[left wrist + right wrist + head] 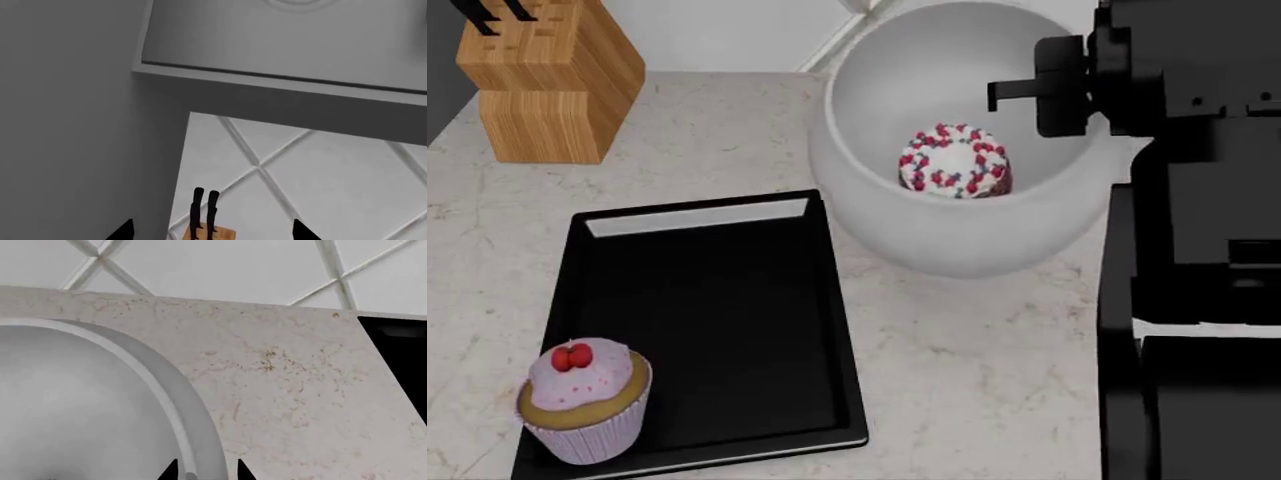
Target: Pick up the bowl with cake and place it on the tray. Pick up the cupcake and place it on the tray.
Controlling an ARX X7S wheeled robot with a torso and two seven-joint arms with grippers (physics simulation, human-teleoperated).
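Observation:
The big white-grey bowl (961, 225) hangs close to the head camera and looks raised off the counter, just right of the tray's far corner. The small sprinkled cake (954, 160) sits on its floor. My right gripper (1054, 95) is shut on the bowl's right rim. In the right wrist view the bowl's rim (170, 405) runs between the two fingertips of that gripper (207, 472). The black tray (721, 320) lies on the counter at left, with the cupcake (581, 400) standing on its near left corner. My left gripper (213, 231) is open, empty, and faces the wall.
A wooden knife block (547, 80) stands at the counter's back left, also seen past the left fingers as the knife block (212, 231). A grey cabinet (280, 45) hangs above it. The black cooktop (400, 365) lies beyond the bowl. My right arm (1201, 200) fills the right side.

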